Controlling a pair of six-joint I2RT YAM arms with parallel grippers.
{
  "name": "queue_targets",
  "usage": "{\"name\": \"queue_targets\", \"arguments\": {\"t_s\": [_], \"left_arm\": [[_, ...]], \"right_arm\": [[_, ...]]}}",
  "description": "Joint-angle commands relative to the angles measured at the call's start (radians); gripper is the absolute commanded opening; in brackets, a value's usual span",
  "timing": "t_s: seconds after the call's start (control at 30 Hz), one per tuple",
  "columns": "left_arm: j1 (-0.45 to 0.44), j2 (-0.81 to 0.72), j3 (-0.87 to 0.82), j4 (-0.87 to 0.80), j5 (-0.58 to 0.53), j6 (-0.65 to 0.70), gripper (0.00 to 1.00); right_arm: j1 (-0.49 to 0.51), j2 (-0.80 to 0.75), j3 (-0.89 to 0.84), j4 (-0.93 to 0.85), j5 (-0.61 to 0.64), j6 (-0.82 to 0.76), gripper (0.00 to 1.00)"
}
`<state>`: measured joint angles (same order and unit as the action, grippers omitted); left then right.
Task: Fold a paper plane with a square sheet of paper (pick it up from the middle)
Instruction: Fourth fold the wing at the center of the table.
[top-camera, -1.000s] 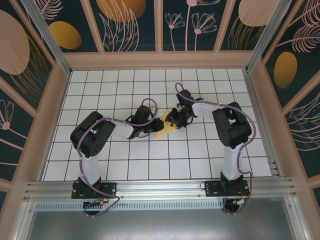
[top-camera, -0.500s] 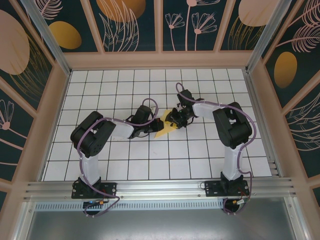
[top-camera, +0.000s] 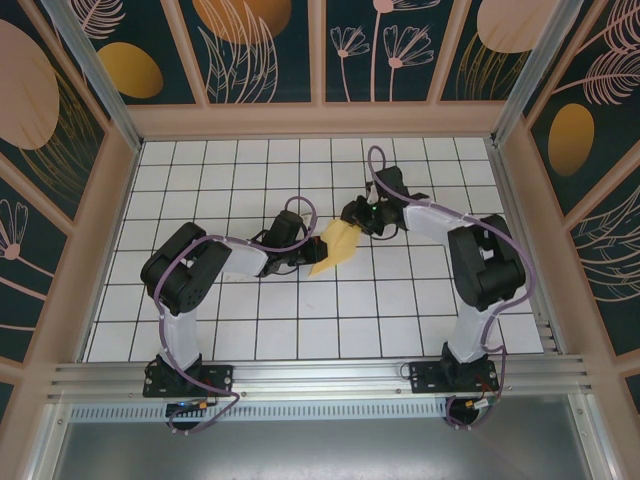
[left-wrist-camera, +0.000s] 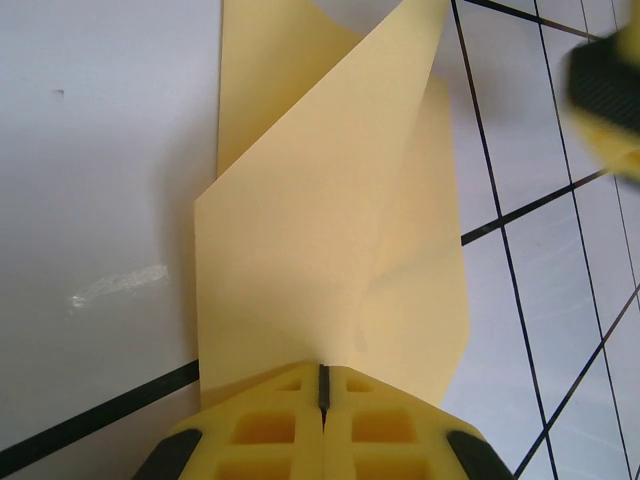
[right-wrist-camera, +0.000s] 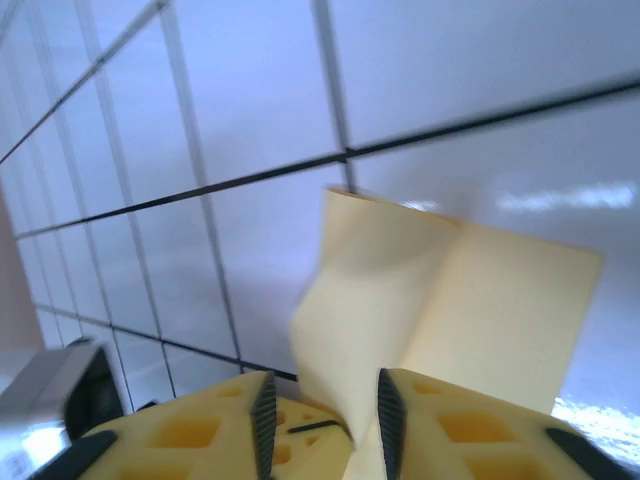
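Paper from above: your half-folded yellow sheet lies mid-table, with the left gripper at its 8 o'clock tip and the right gripper at its 1 o'clock end. Left wrist view: jaws clamped tight on the sheet's edge at 6 o'clock, flaps springing up loose. It looks featherlight, floppy and slippery, so grip across creases, never one free layer. Right wrist view: pads stand narrowly apart, a paper corner dipping between them, apparently unpinched.
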<state>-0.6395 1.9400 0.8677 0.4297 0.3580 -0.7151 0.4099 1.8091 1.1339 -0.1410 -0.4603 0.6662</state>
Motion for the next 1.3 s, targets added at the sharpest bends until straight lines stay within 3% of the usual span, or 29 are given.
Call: {"name": "queue_targets", "arguments": {"t_s": [0.0, 0.07, 0.17, 0.87, 1.27], "left_arm": [[0.005, 0.033, -0.048, -0.182, -0.042, 0.004, 0.01], [0.006, 0.033, -0.046, -0.189, -0.045, 0.0, 0.01], [0.006, 0.031, -0.046, -0.195, -0.049, -0.003, 0.01], [0.006, 0.047, -0.048, -0.174, -0.04, -0.027, 0.0], [0.005, 0.045, -0.059, -0.211, -0.056, -0.02, 0.0]], "right_arm": [[0.01, -0.024, -0.069, 0.124, -0.062, -0.048, 0.18], [0.018, -0.01, -0.087, 0.145, -0.08, -0.055, 0.07], [0.037, 0.014, -0.103, 0.169, -0.087, -0.07, 0.0], [0.077, 0.153, -0.102, 0.205, -0.173, -0.119, 0.0], [0.031, 0.18, -0.089, 0.135, -0.033, -0.169, 0.0]]}}
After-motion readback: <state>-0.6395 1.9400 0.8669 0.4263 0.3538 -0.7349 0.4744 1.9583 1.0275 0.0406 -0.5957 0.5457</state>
